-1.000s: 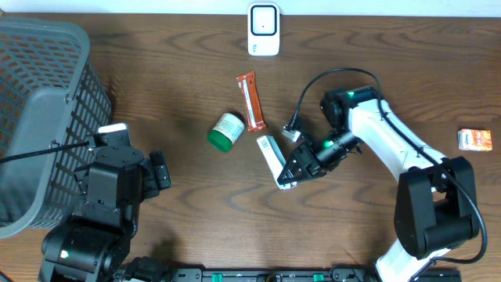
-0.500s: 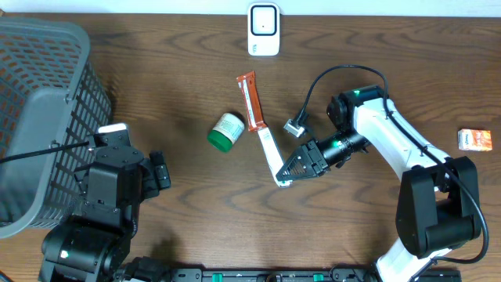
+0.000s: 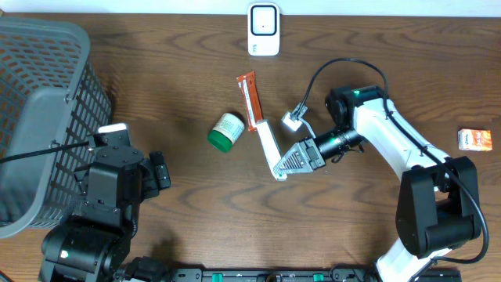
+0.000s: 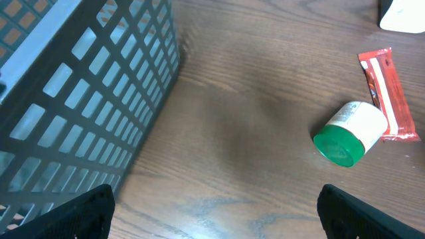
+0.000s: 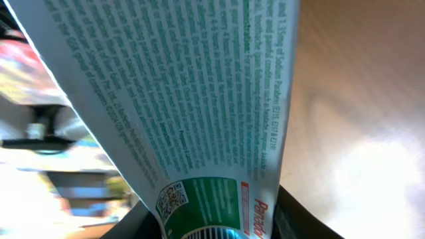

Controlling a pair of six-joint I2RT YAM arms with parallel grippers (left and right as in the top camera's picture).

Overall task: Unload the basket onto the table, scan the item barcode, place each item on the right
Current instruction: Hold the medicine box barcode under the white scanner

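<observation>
The item is a long white carton point(image 3: 268, 149) printed with green text, a green panel and a QR code point(image 5: 192, 99). My right gripper point(image 3: 288, 164) is shut on its lower end and holds it tilted off the table; in the right wrist view the dark fingers point(image 5: 299, 219) flank the carton's bottom edge at the gripper point(image 5: 212, 229). A white scanner point(image 3: 264, 30) stands at the table's far edge, well apart from the carton. My left gripper point(image 3: 160, 171) rests open at the lower left, with bare wood between its fingertips point(image 4: 73, 216).
A grey mesh basket point(image 3: 39, 117) fills the left side point(image 4: 80, 86). A white bottle with a green cap point(image 3: 225, 131) and a red snack bar point(image 3: 250, 100) lie just left of the carton. A small orange box point(image 3: 474, 139) sits at the far right.
The right gripper has turned and lifted with the carton, whose far end now points up toward the red bar. The left arm has not moved.
</observation>
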